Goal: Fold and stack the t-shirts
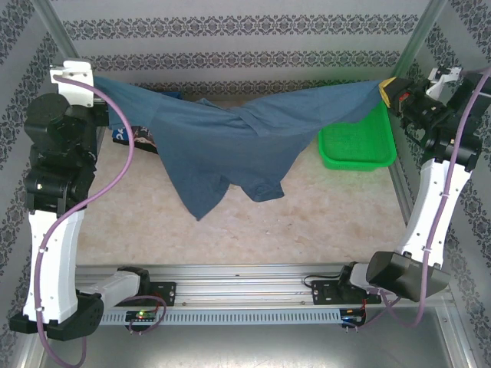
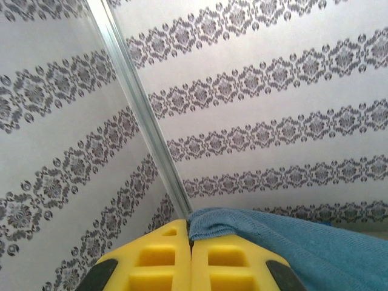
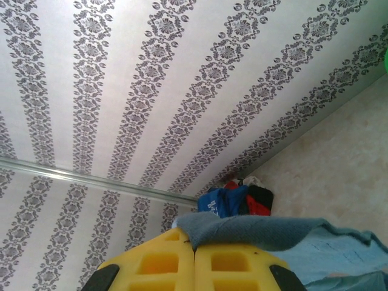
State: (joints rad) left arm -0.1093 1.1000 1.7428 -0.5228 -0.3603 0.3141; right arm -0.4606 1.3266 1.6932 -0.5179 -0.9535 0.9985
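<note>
The green basket — mesh floor showing — sits under the slate-blue t-shirt.

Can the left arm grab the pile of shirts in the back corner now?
Probably not yet. The left hand is shut on the slate-blue t-shirt, stretched across to the right hand. The pile lies far below, and the hand is busy.

- The wall beyond the left gripper is white paper with bands of grey ornament.
- A bare metal post runs upward from just above the tips of that gripper.
- Beyond the right gripper the same wallpaper meets a beige marbled table top.
- The light is soft and even.
</note>
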